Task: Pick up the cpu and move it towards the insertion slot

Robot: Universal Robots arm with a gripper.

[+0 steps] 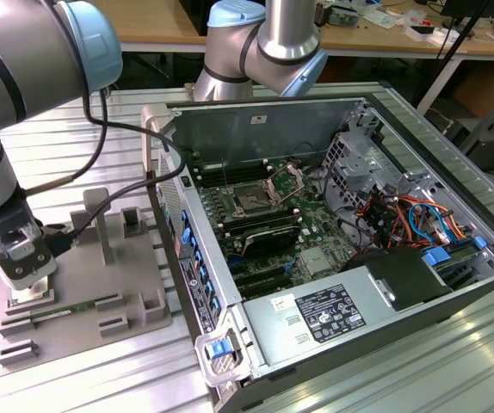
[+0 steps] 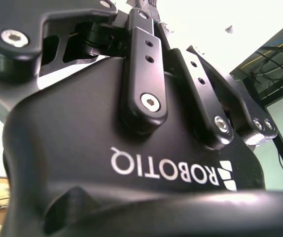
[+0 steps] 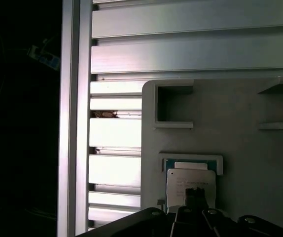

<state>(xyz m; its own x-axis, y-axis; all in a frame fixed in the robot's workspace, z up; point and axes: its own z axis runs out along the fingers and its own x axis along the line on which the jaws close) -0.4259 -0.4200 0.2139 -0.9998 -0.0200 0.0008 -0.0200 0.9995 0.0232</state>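
Note:
The cpu [image 3: 191, 178], a silvery square chip with a thin green rim, lies in a pocket of the grey fixture plate [image 3: 260, 163]. In the first wrist view my gripper [image 3: 194, 198] is directly over the near part of the chip, and I cannot tell whether it touches it. In the exterior view the gripper [image 1: 25, 274] hangs low over the fixture plate [image 1: 135, 292] on that view's left. The insertion slot [image 1: 251, 203], a square socket with a dark centre and its metal frame raised, sits on the motherboard inside the open computer case [image 1: 316, 112] to the right.
Upright posts and empty pockets [image 3: 173, 106] stand on the fixture plate. The case's side wall [image 1: 174, 232] rises between the fixture and the motherboard. Cables [image 1: 402, 215] and a power supply [image 1: 333, 314] fill the case's right side. The ribbed aluminium table [image 3: 117, 133] ends near the fixture.

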